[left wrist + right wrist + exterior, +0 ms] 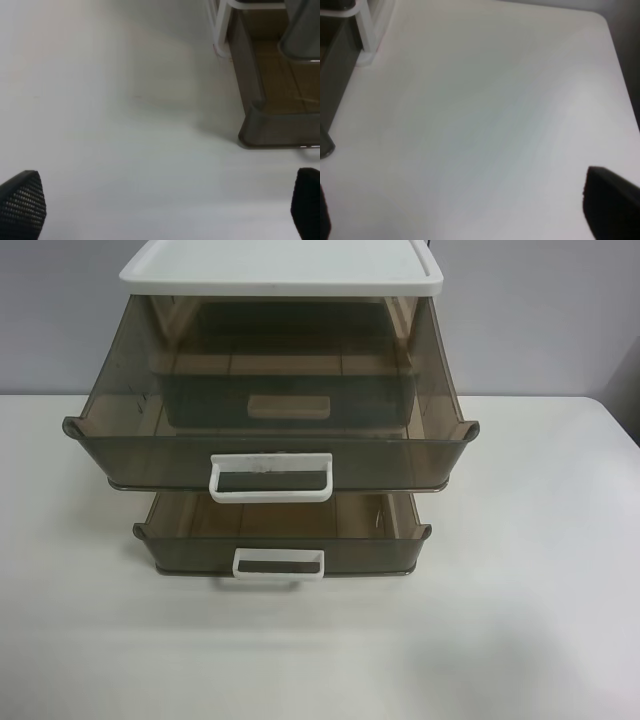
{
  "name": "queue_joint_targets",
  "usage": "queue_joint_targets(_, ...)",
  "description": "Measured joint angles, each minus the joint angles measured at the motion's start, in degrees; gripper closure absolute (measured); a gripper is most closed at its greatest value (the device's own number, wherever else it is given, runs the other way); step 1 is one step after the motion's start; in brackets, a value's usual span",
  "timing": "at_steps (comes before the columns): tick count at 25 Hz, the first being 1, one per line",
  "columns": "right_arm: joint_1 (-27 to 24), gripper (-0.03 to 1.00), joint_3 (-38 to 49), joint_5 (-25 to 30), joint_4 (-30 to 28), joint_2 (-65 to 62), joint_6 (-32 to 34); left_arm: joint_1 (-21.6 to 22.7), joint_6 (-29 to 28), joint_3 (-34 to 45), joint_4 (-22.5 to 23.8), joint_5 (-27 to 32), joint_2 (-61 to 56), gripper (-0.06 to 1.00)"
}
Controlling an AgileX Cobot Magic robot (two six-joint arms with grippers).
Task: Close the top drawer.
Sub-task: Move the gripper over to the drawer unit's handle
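The top drawer (pixel 150 445) of smoky brown plastic is pulled far out of the cabinet, under the white lid (pixel 280 275). Its white loop handle (pixel 269 478) faces the front. A corner of it shows in the left wrist view (pixel 302 35). Neither arm shows in the exterior high view. My left gripper (pixel 165 207) is open and empty over the bare table, away from the drawers. My right gripper (pixel 470 215) is open and empty over the table on the cabinet's other side.
A lower smoky drawer (pixel 180 550) with a white handle (pixel 279 567) is pulled partly out beneath the top one; its corner shows in the left wrist view (pixel 270 125). A drawer's side (pixel 335 75) edges the right wrist view. The white table (pixel 520 620) surrounds the cabinet.
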Motion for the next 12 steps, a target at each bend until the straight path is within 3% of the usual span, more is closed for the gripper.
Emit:
queue_joint_targets(9,0.0,-0.03,0.0,0.0,0.2,0.0,-0.3,0.0,0.0,0.0,0.0,0.0,0.0,-0.05)
queue_joint_targets(12,0.0,-0.03,-0.6,0.1,2.8,1.7,-1.5,0.0,0.0,0.0,0.0,0.0,0.0,-0.05)
